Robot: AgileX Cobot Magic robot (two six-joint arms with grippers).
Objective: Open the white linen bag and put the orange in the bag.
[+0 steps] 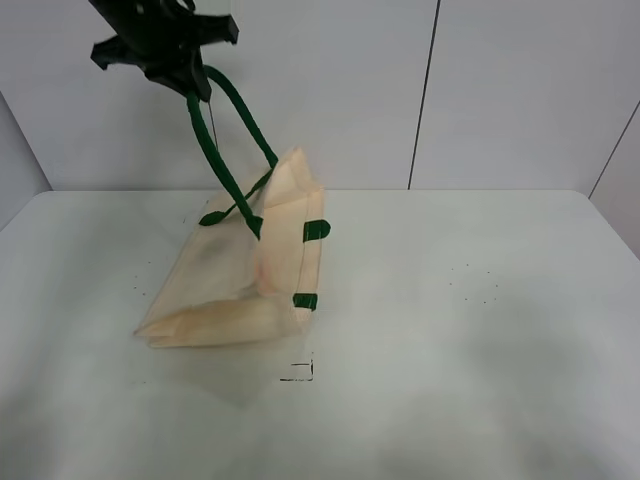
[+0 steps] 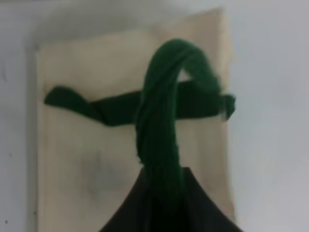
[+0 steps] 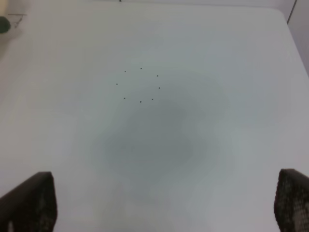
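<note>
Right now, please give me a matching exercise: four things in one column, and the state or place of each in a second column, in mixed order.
Things
1. left gripper
2. right gripper
3. white linen bag
4. green tabs

States or places
A. open, above the bare table
B. on the bag's side edge
C. shut on the green handle
D. pulled up tilted, bottom edge on the table

Pairs: 1-C, 2-A, 3-D, 4-B

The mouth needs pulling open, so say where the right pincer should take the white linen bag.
Probably the slack green handle draped across the white linen bag's upturned face, reached from the right and above: the left pincer holds the other handle taut overhead.
</note>
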